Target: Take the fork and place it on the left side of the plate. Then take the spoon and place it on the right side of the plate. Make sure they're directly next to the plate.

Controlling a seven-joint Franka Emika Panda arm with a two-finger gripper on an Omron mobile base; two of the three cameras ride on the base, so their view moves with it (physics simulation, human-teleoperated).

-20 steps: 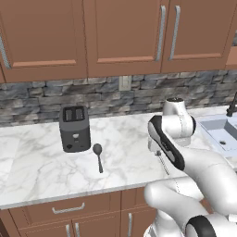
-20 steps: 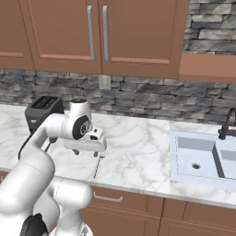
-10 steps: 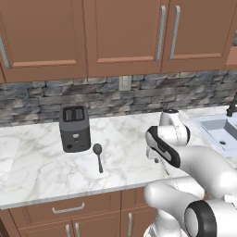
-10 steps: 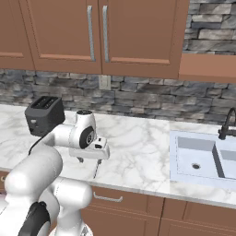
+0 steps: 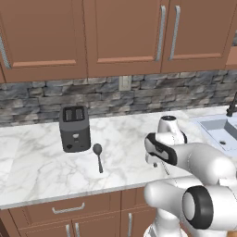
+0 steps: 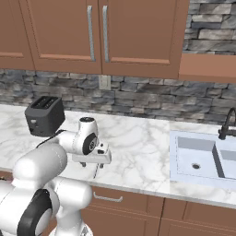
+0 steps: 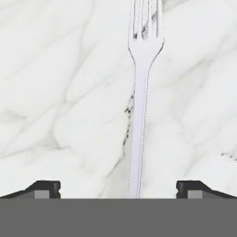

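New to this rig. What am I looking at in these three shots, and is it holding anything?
A rendered kitchen. The white arm sits on a drivable base; two pictures come from base cameras behind it, left and right. The third looks down along its gripper, whose dark fingertips stand wide apart, open, holding nothing. The fork lies flat on the marble counter between them. Further left are a dark spoon and a black toaster; a sink lies to the right.

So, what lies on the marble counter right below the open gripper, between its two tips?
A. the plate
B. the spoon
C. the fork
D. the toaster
C: the hand view shows the fork lying on the counter, centred between the open gripper tips.
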